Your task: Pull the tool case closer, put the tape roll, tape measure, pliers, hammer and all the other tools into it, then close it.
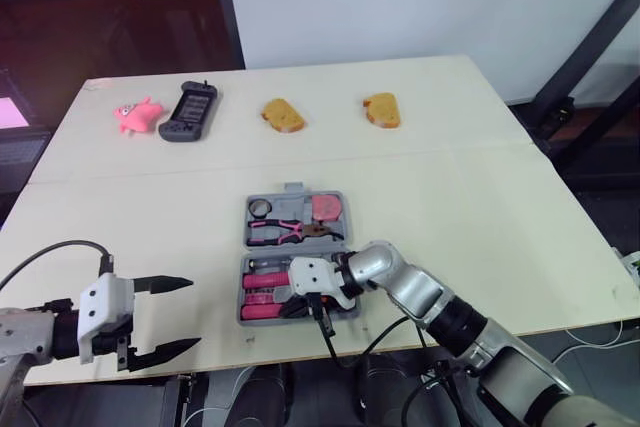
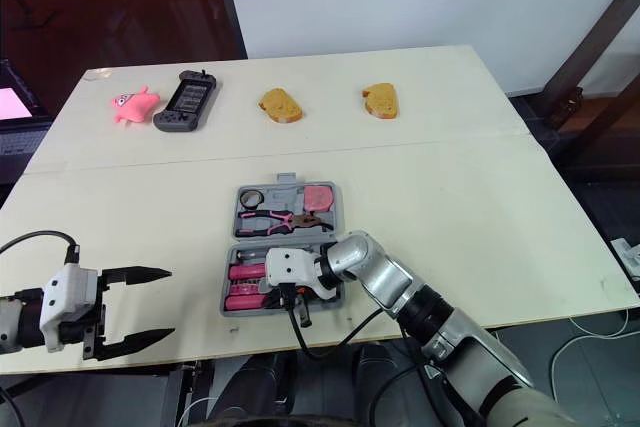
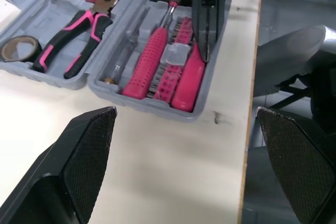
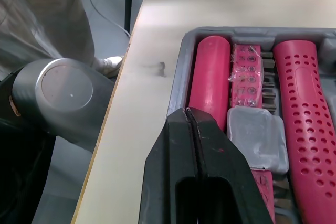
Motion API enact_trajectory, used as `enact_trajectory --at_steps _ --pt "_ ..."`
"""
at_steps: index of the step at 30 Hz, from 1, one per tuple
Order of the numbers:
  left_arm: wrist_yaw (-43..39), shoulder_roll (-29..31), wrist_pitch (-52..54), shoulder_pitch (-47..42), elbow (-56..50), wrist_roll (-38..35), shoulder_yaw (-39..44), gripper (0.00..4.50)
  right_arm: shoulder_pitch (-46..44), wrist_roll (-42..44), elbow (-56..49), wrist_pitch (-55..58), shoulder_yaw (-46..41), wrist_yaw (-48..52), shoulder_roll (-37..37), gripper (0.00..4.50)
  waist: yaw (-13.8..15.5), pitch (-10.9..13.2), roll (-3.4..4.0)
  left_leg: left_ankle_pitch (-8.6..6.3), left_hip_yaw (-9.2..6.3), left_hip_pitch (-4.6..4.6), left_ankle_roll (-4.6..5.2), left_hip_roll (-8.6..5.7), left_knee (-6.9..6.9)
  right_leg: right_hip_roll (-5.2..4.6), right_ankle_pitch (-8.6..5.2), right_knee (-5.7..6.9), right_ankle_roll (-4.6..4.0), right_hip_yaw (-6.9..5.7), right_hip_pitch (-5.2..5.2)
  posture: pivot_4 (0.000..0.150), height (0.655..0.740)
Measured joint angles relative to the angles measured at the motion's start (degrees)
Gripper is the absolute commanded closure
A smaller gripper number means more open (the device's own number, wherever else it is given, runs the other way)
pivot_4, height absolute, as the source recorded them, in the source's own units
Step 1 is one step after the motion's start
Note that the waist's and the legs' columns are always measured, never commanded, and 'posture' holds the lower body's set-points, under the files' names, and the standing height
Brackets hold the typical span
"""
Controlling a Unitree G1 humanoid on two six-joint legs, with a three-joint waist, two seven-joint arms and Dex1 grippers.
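The grey tool case [image 1: 247,247] lies open near the table's front edge. Its far half holds a tape roll [image 1: 261,209], pink-handled pliers [image 1: 285,233] and a red tape measure [image 1: 326,209]. The near half holds red and pink handled tools [image 3: 149,59] and a strip of bits [image 4: 247,77]. My right gripper [image 4: 188,113] hovers over that near half, fingers shut together with nothing between them, tips above the red handle [image 4: 210,72]. To the left of the case, my left gripper [image 1: 192,313] stands open above the table's front edge and touches nothing.
At the back of the table lie a pink toy [image 1: 135,114], a black handheld device [image 1: 188,111] and two pieces of bread [image 1: 282,115] [image 1: 382,109]. A black cable [image 1: 322,322] hangs from my right wrist over the case's front rim.
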Motion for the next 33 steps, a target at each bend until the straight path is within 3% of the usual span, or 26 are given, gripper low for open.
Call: enact_trajectory --at_steps 5,10,16,20,23,30,33 --pt "0.67 0.1 0.73 -1.36 1.57 0.97 -0.32 0.0 0.72 4.1 -2.27 1.6 -6.62 0.07 0.12 4.45 0.35 0.01 0.02 0.0 -0.03 -0.05 0.0 0.0 0.07 -0.03 0.0 0.0 0.0 0.0 0.0 0.15 0.74" --pt "7.09 0.76 6.02 -6.25 6.34 5.78 -3.51 0.0 0.93 13.35 -13.89 6.88 -16.85 0.47 -1.67 4.45 0.57 0.0 0.0 0.0 -0.06 -0.06 0.0 -0.01 0.06 -0.02 0.0 0.0 0.01 0.0 0.01 0.15 0.74" --pt "4.68 2.83 5.9 -13.87 15.15 7.34 -6.55 0.0 6.88 15.88 -19.75 11.99 -24.02 1.43 -15.59 4.45 1.85 0.01 0.0 0.0 0.03 -0.1 0.0 -0.1 0.12 -0.11 0.0 -0.06 0.01 -0.01 0.03 0.15 0.74" --pt "3.16 2.57 5.53 -20.74 20.86 8.45 -10.29 0.0 9.54 10.7 -16.3 5.84 -23.91 2.42 -22.89 4.45 1.62 0.01 -0.01 0.0 0.12 -0.08 0.0 -0.1 0.12 -0.07 0.0 -0.04 0.03 -0.02 0.02 0.15 0.74" --pt "2.23 1.72 4.78 -23.73 23.97 9.52 -13.14 0.88 9.85 5.01 -9.7 0.03 -23.24 1.83 -25.21 4.5 1.21 0.01 -0.02 0.01 0.21 -0.08 0.0 -0.1 0.08 -0.07 0.01 -0.02 0.04 0.02 -0.03 0.15 0.74" --pt "1.83 -5.14 -2.25 -32.63 32.76 12.96 -19.51 4.45 4.3 -1.08 2.99 -6.86 -21.27 -1.55 -20.05 4.5 1.59 0.01 -0.02 0.07 0.16 -0.12 -0.09 -0.13 0.19 -0.06 0.08 0.05 0.12 0.02 -0.04 0.15 0.74" --pt "2.57 -7.35 -4.64 -35.76 36.72 15.07 -21.77 4.45 2.98 -2.18 5.9 -8.68 -21.14 -1.77 -18.32 4.5 1.75 0.01 -0.03 0.07 0.11 -0.14 -0.09 -0.17 0.19 -0.07 0.12 0.05 0.17 0.01 -0.01 0.15 0.74"
